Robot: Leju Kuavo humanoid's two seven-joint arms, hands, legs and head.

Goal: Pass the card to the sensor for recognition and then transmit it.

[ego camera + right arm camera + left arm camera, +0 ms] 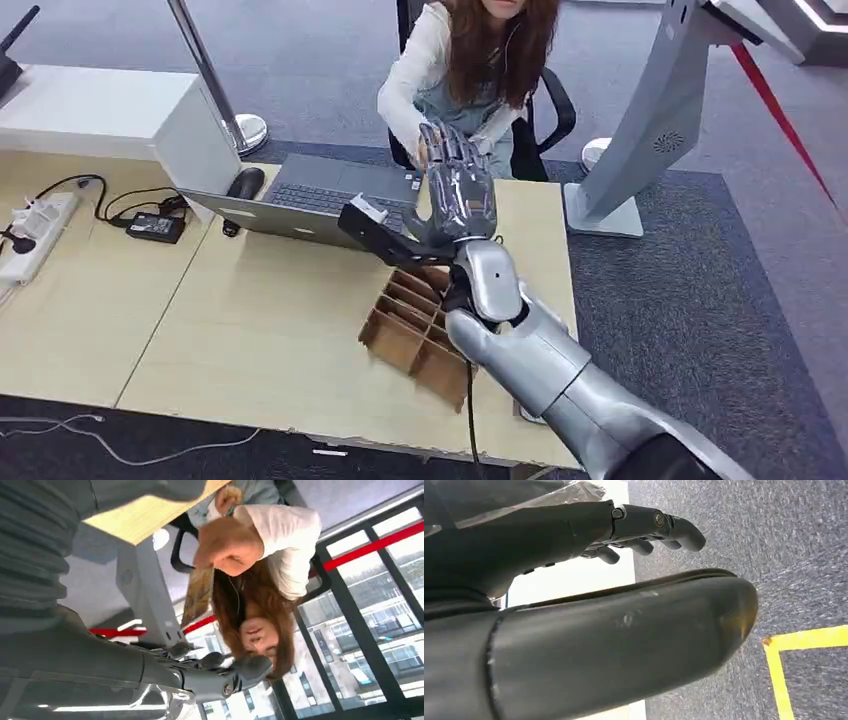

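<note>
Grey looped carpet surrounds the pale wood-laminate table [270,330], which carries a brown corrugated cardboard divider tray [410,335], an open grey laptop [315,195] and a black power brick [155,226]. My right hand [458,190], glossy silver with a black wrist block, is raised over the table's far edge with fingers straight, apart and holding nothing, facing a seated person's hand [227,542] curled closed just beyond it; whether that hand holds the card I cannot tell. My left hand [644,530] hangs over carpet, dark fingers loosely extended and empty.
</note>
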